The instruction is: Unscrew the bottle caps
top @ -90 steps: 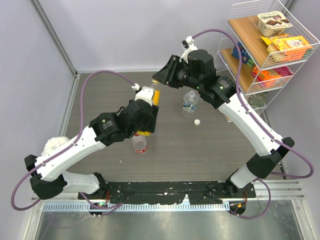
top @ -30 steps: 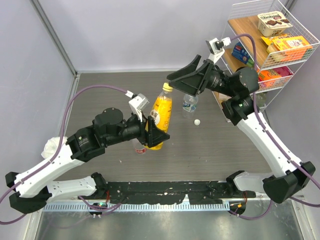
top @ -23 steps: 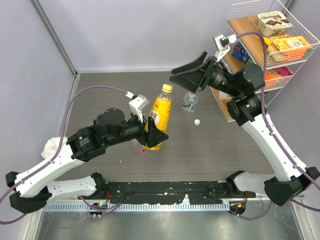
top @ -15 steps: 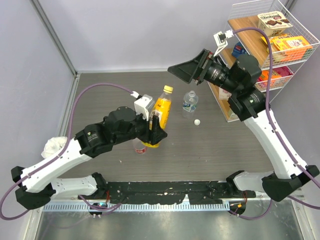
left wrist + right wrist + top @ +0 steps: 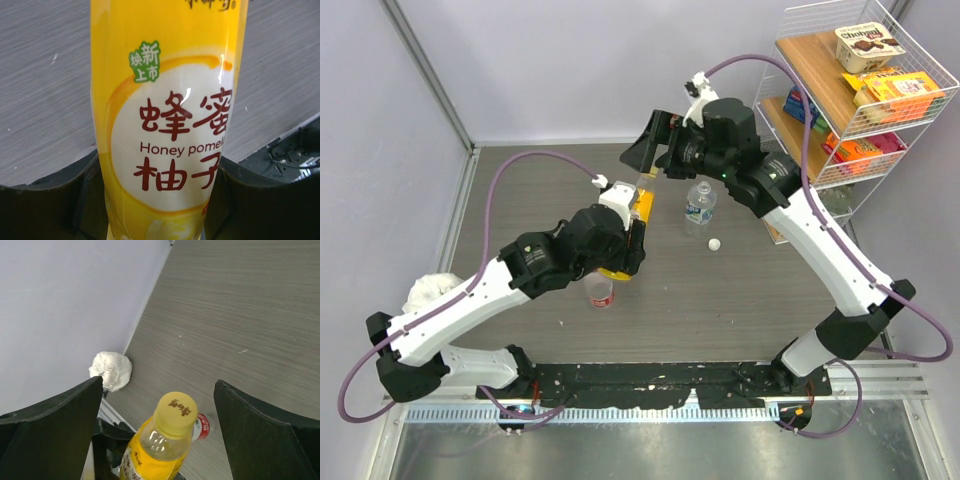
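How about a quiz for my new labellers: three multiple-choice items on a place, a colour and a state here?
1. Where is the loose white cap? A. on the table near the blue-labelled bottle B. screwed on a bottle C. in a gripper
2. What colour is the cap on the bottle in the left gripper? A. red B. white C. yellow
3. How is the right gripper? A. shut on a cap B. open C. shut, empty
1 A, it lies by that bottle; 2 C, the yellow cap tops the yellow bottle; 3 B, its fingers stand apart.
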